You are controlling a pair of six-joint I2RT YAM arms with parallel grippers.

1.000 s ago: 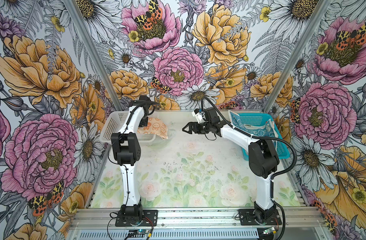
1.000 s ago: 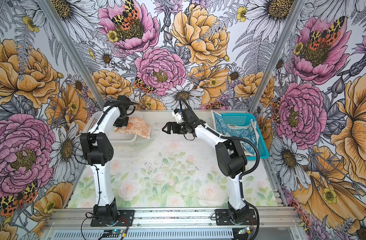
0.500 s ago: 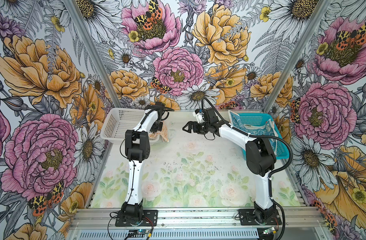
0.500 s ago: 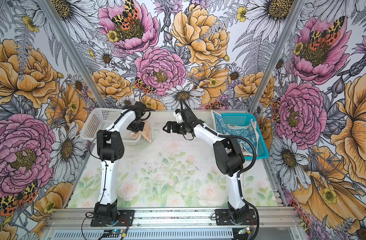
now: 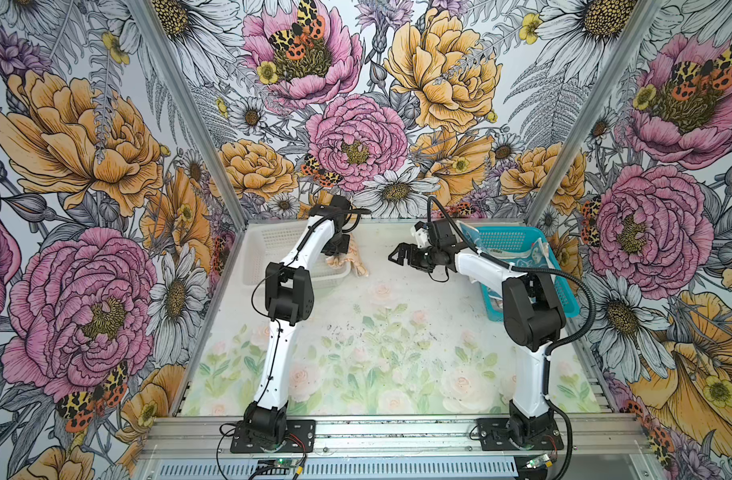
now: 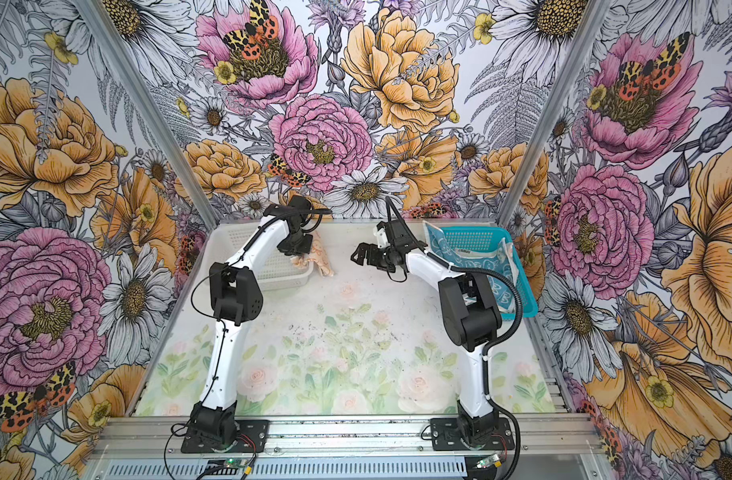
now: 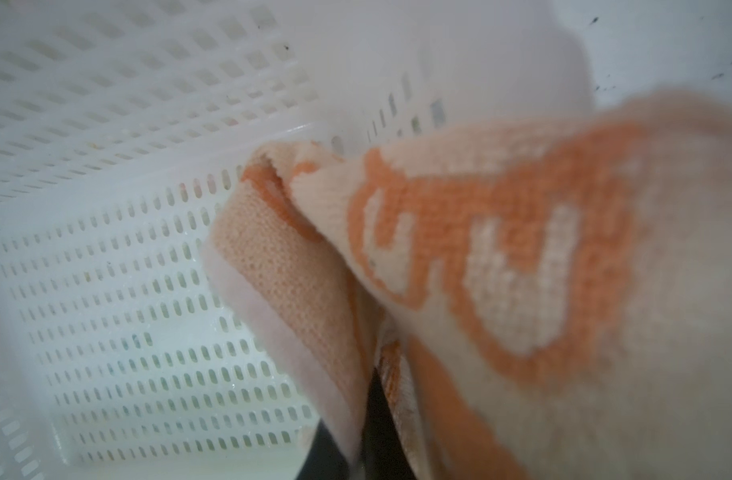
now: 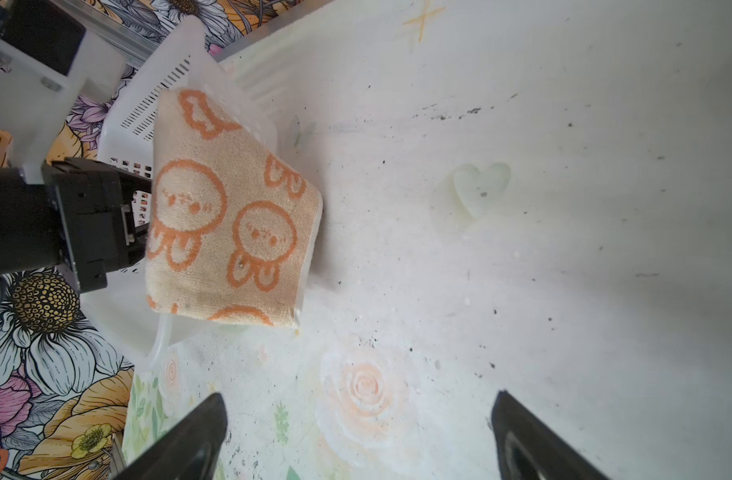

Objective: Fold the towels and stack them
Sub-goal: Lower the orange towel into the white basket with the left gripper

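The towel is peach with orange bunny faces. Beside the towel, the perforated basket is white. The worktop is off-white with pale roses and green leaves.

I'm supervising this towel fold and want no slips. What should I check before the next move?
1. Grip: left pincer shut on orange towel: ok.
2. Clearance: towel free of white basket: cannot tell; it hangs over the rim.
3. Helper: right pincer open and empty: ok.
4. Aim: right pincer faces the towel, apart from it: ok.
5. Shape: towel spread flat: not ok; it hangs doubled.
6. Rest: blue towels out of the way in teal basket: ok.
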